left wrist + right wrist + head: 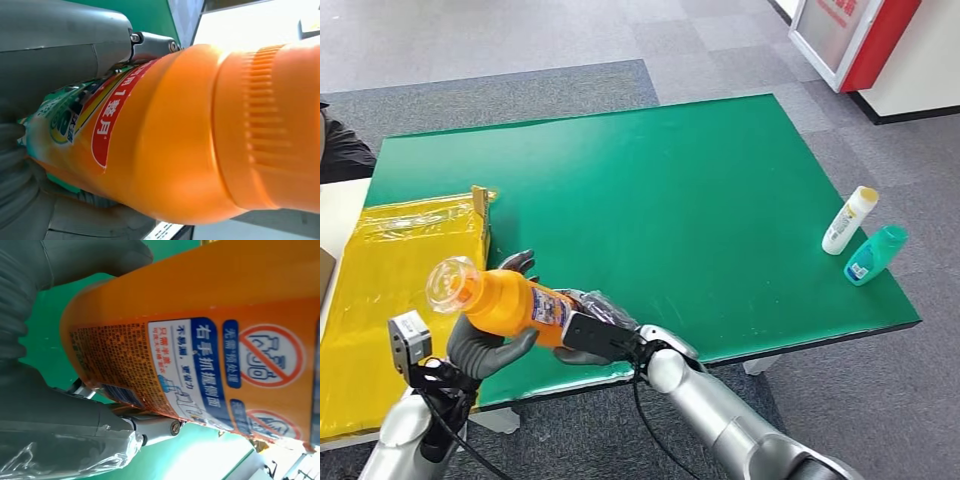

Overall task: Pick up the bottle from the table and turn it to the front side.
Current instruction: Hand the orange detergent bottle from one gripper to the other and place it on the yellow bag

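An orange bottle (505, 303) with a clear cap (448, 283) lies on its side in the air over the front left corner of the green table (682, 190), cap pointing left. My left hand (487, 347) cups its orange shoulder from below, one finger curling over the far side. My right hand (590, 326) grips the labelled base end. In the left wrist view the bottle (181, 135) shows a red-banded label between the thumb and fingers of that hand (56, 45). In the right wrist view the bottle (211, 300) shows small print and warning icons, with the right hand (56, 420) closed around it.
A yellow plastic-covered box (388, 290) lies on the left end of the table, close under the bottle's cap. A white bottle (850, 220) and a teal bottle (876, 254) stand near the table's right edge. A person's dark sleeve (339, 150) is at the far left.
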